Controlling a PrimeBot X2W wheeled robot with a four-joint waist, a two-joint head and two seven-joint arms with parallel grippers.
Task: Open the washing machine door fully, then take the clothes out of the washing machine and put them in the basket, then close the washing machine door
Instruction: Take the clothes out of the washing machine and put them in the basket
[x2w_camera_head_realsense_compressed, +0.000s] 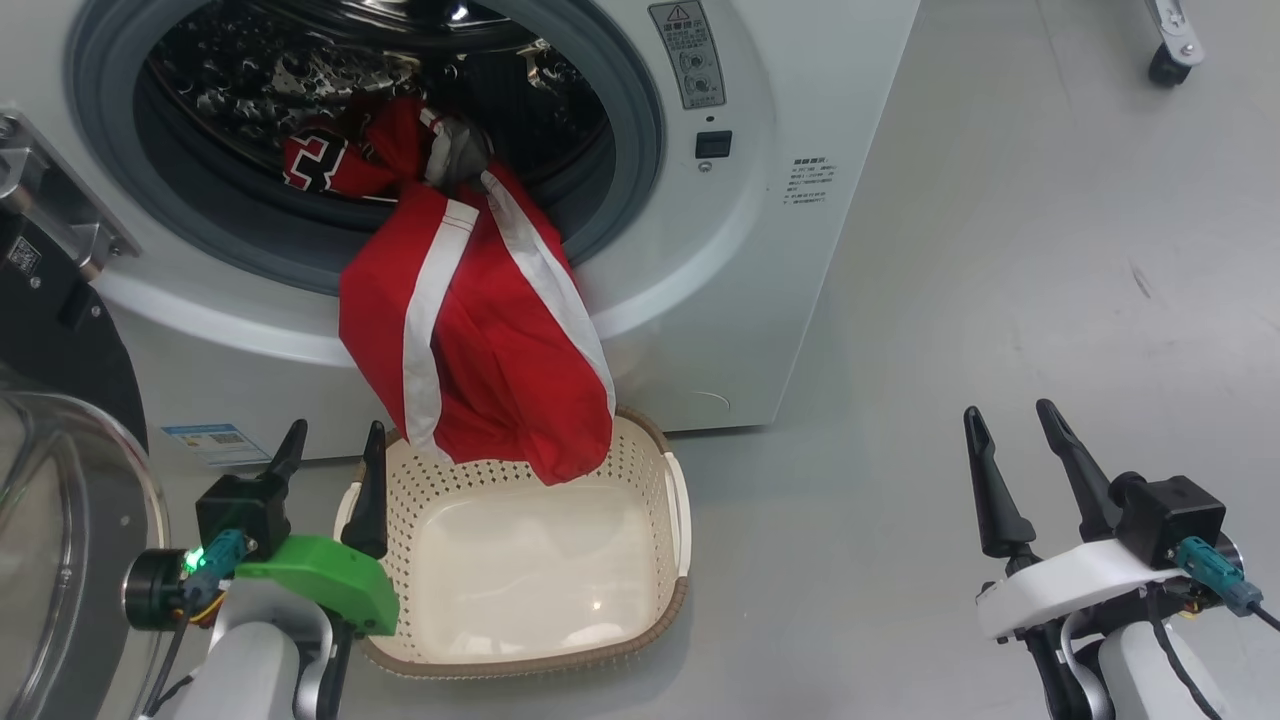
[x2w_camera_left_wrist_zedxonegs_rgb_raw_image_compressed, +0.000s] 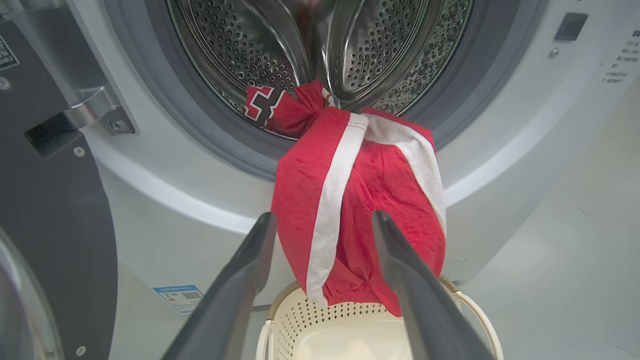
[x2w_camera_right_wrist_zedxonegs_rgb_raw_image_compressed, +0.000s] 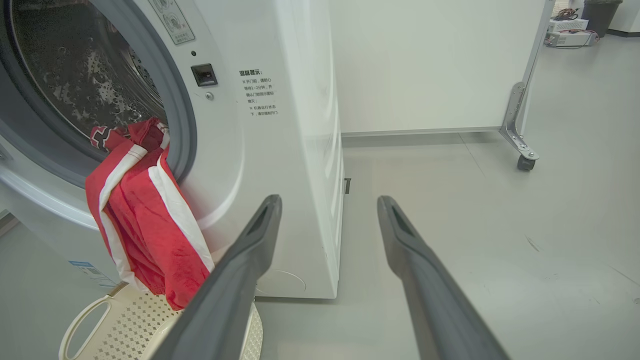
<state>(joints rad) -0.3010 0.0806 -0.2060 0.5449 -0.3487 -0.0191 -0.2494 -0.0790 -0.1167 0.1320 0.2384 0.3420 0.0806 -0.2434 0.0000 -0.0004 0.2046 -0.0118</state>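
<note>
Grey floor (x2w_camera_head_realsense_compressed: 1000, 250) all around, smooth and bare on the right, with one caster wheel (x2w_camera_head_realsense_compressed: 1165, 65) peeking in at the far corner. One washing machine (x2w_camera_head_realsense_compressed: 800, 300) stands front and centre, big and white. Its single door (x2w_camera_head_realsense_compressed: 60, 360) is swung out to the left, black inner side showing and the glass bowl bulging low at the edge.

Count the clothes (x2w_camera_head_realsense_compressed: 480, 340): two red pieces, as far as I can make out. One is the jersey (x2w_camera_head_realsense_compressed: 330, 160) with its block lettering, lying at the front of the steel drum (x2w_camera_head_realsense_compressed: 250, 60). The other, red with white stripes, spills over the grey rubber lip and hangs down the machine's front. Its hem reaches the far rim of the basket (x2w_camera_head_realsense_compressed: 530, 668). One basket, cream, on the floor right against the machine, nothing lying on its bottom.

Now the grippers, two of them, two dark fingers each. Left gripper (x2w_camera_head_realsense_compressed: 336, 427) hovers at the basket's left rim, fingers spread wide, nothing between them. From its wrist camera they frame the hanging garment without touching it. Right gripper (x2w_camera_head_realsense_compressed: 1008, 409) sits over open floor, well apart from the basket, fingers just as wide and empty too.
</note>
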